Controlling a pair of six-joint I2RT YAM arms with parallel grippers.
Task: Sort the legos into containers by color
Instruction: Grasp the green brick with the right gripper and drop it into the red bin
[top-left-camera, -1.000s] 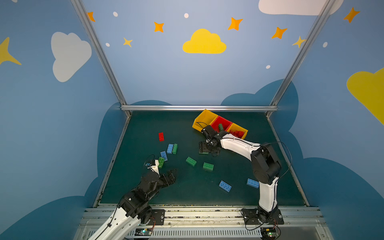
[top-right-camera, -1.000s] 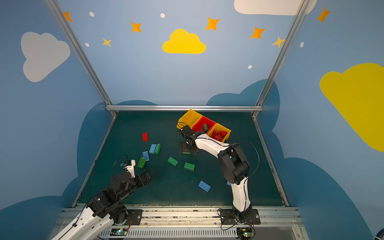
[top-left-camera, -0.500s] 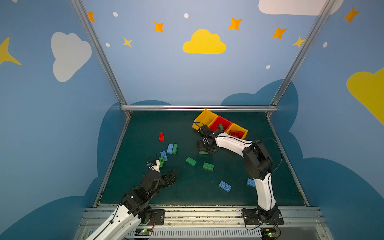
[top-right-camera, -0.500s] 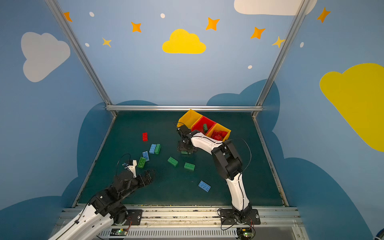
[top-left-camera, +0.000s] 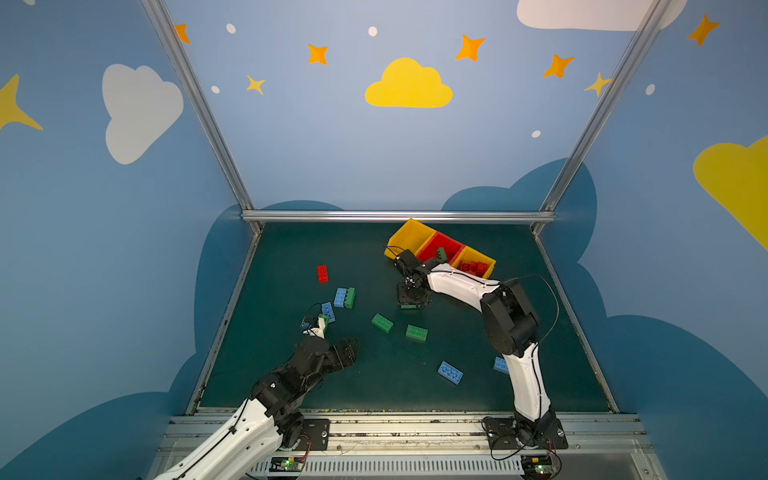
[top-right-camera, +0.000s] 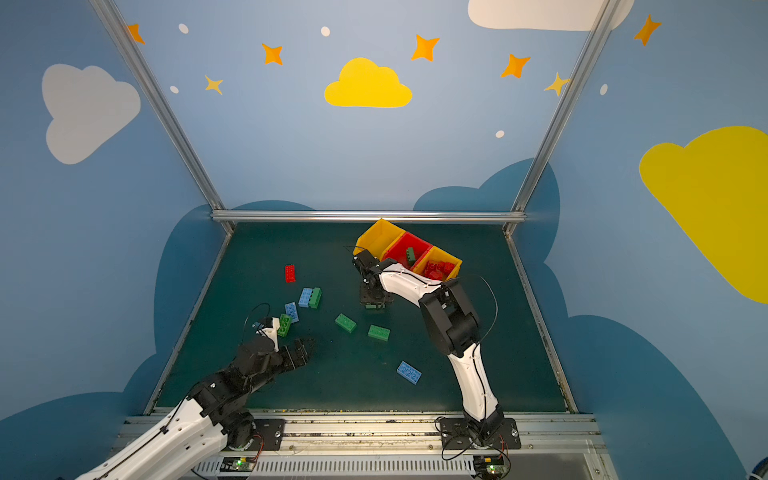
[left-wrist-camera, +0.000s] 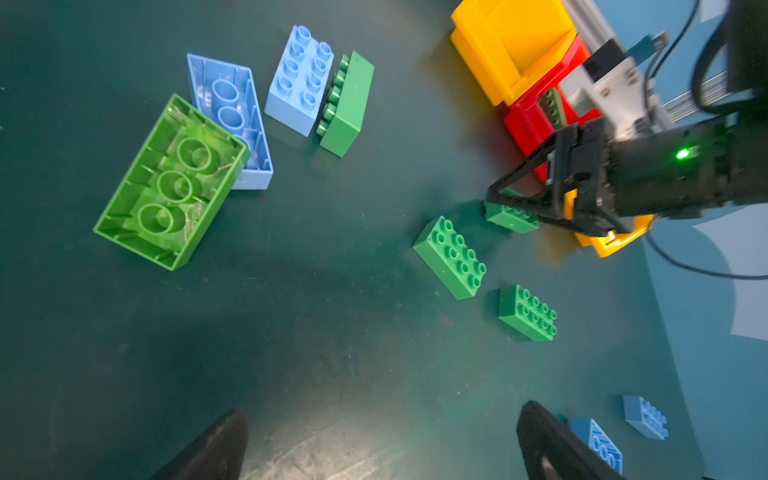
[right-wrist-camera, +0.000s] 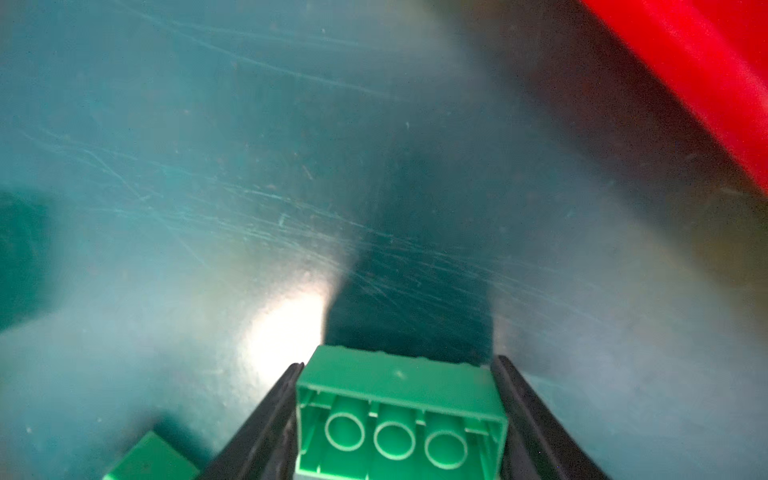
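Sort looks approx a third done, judging by what lies where. Three joined open-top plastic bins (top-left-camera: 428, 232) sit at the far side of the dark green tabletop (top-left-camera: 291, 395). The right yellow bin (top-left-camera: 491, 264) holds a heap of red studded bricks (top-left-camera: 473, 267), the middle red bin (top-left-camera: 446, 240) holds one small green brick (top-left-camera: 441, 253), and the left yellow bin (top-left-camera: 409, 237) looks empty, so no blue is in yet. The right end effector (right-wrist-camera: 397, 365) is down just in front of the bins w/ jaws pressed to both sides of a green plastic 2x4 brick (right-wrist-camera: 399, 399), hollow side toward the wrist cam. That brick seems not yet lifted. The left end effector (left-wrist-camera: 382, 407) is wide open, nothing in it, over bare tabletop near the front. Left to do: a lone red brick (top-left-camera: 322, 273), four light blue bricks (top-left-camera: 340, 297) and four loose green bricks (top-left-camera: 382, 323), scattered mid-tabletop, plus the one in the grip.
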